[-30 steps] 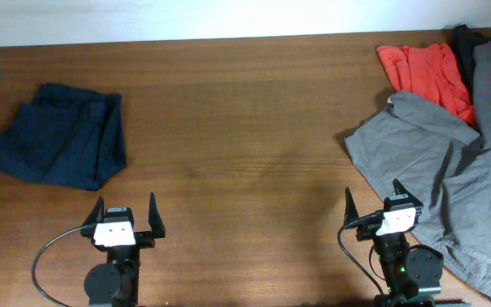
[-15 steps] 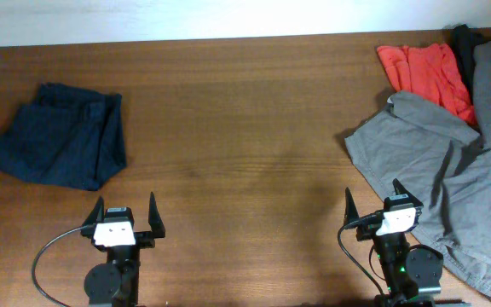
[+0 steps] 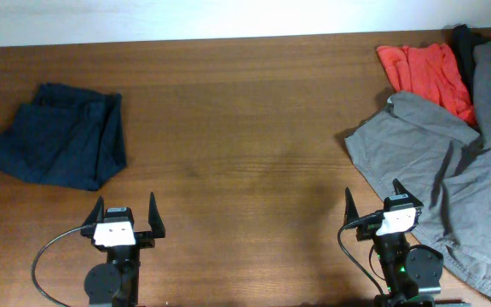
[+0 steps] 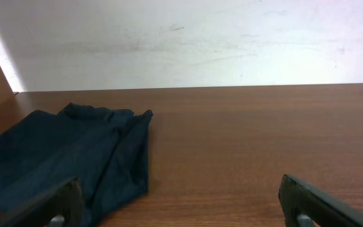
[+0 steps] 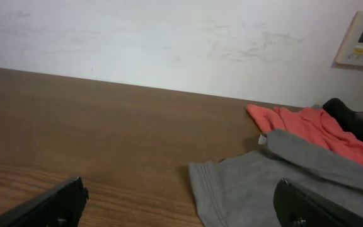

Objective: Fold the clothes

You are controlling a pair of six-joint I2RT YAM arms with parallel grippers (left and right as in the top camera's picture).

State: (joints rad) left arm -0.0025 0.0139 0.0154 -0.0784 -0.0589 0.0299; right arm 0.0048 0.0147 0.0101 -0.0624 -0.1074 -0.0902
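Observation:
The grey-olive shorts (image 3: 450,170) lie crumpled at the right side of the table, one hemmed leg edge toward the middle; they also show in the right wrist view (image 5: 263,186). My right gripper (image 3: 373,201) is open and empty at the front edge, just beside the shorts' near leg; its fingers show in its own view (image 5: 181,205). My left gripper (image 3: 126,209) is open and empty at the front left, seen also in the left wrist view (image 4: 181,202). Waistband and button are not visible.
A dark navy garment (image 3: 58,145) lies bunched at the far left, also in the left wrist view (image 4: 55,157). An orange-red garment (image 3: 424,72) and a black item (image 3: 463,38) lie at the back right. A white wall borders the table's far edge.

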